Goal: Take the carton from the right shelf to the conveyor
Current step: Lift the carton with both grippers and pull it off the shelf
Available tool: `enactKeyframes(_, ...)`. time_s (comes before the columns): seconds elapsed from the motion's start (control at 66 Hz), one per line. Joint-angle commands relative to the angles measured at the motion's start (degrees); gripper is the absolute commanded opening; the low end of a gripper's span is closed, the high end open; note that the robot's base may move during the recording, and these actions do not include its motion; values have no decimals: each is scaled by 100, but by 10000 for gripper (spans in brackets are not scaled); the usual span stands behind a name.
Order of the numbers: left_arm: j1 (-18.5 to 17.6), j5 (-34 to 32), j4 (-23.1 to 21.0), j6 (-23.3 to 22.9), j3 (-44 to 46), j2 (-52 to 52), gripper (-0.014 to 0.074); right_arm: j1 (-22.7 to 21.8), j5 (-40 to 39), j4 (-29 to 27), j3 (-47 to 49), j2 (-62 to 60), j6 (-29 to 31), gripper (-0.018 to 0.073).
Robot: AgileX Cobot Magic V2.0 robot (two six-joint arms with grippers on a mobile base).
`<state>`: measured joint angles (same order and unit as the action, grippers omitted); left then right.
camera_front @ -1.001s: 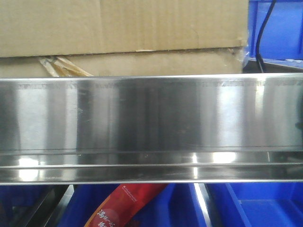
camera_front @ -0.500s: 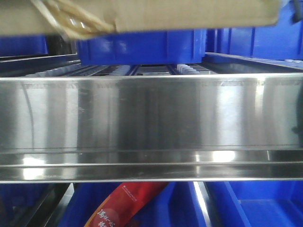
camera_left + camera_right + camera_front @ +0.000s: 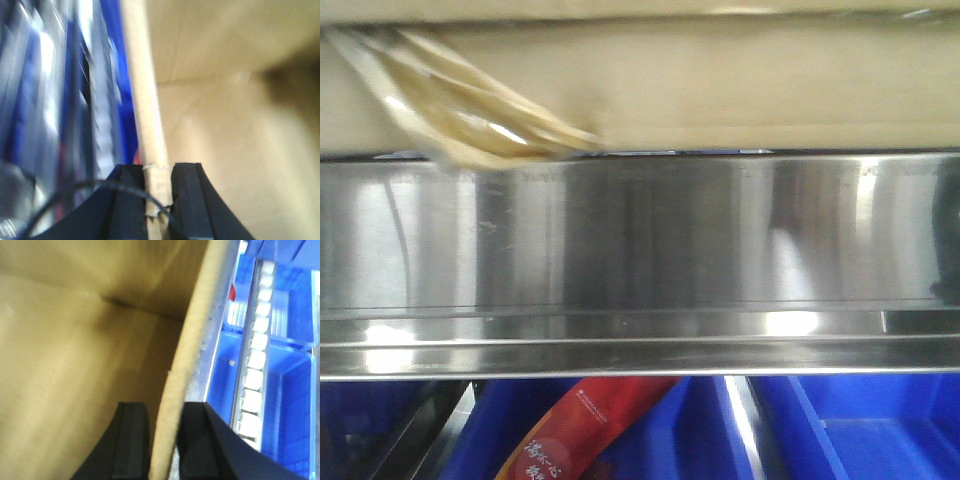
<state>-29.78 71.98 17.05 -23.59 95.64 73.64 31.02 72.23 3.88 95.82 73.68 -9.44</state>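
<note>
A brown cardboard carton point(image 3: 720, 85) fills the top of the front view, just above a steel rail, with loose tape point(image 3: 470, 120) hanging at its left. My left gripper point(image 3: 158, 172) is shut on the carton's left wall edge point(image 3: 145, 100), one finger inside and one outside. My right gripper point(image 3: 167, 412) is shut on the carton's right wall edge point(image 3: 195, 330) in the same way. The carton's open inside point(image 3: 75, 365) shows in both wrist views.
A wide stainless steel rail point(image 3: 640, 260) crosses the front view. Below it are blue bins point(image 3: 860, 430) and a red packet point(image 3: 580, 430). Blue bins point(image 3: 290, 390) and a white roller track point(image 3: 255, 365) lie to the right of the carton.
The carton rose higher in the front view half a second ago, uncovering blue bins behind. It has now come back down and fills the top of the view again, closer and blurred.
</note>
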Motion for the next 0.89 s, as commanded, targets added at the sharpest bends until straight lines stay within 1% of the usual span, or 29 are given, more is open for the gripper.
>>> enactKeyframes(0.0,-97,-202,-243,2,-4,-207,-16,11,-226,4,9,-112,47,-64)
enactKeyframes(0.879,-97,-202,-171,2,-4,-274,-16,11,-520,-15,19,-172,47,-66)
